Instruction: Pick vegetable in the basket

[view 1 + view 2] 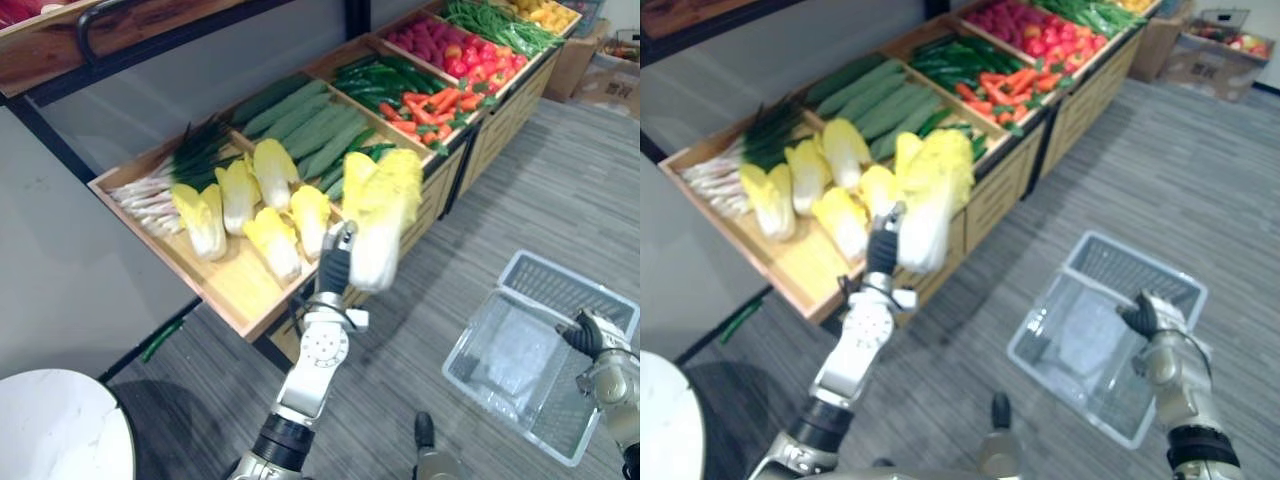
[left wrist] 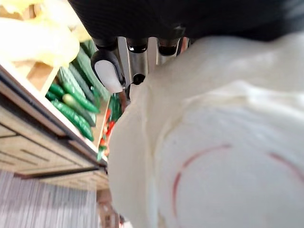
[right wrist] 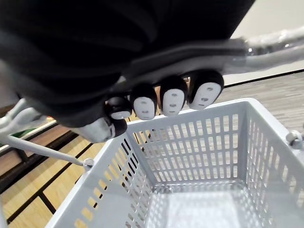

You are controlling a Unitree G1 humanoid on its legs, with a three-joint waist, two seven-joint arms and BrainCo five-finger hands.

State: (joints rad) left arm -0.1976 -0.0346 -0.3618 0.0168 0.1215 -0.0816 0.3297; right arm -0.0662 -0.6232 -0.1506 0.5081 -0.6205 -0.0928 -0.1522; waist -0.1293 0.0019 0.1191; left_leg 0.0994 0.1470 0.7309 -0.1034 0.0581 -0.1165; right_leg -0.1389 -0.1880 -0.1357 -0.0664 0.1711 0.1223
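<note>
My left hand [image 1: 337, 262] is clenched round the cabbage [image 1: 385, 205], near its white base as far as I can tell. The leafy end points up, above the shelf [image 1: 250, 320] edge. The basket [image 1: 470, 322] sits lower to my right, with my right hand [image 1: 592, 335] curled on its handle [image 3: 266, 45]. Only floor lies between; other cabbages [image 1: 270, 235] lie behind.

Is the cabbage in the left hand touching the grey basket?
Apart. The left eye view shows the cabbage in the left hand beside the shelf, with bare floor between it and the basket.
</note>
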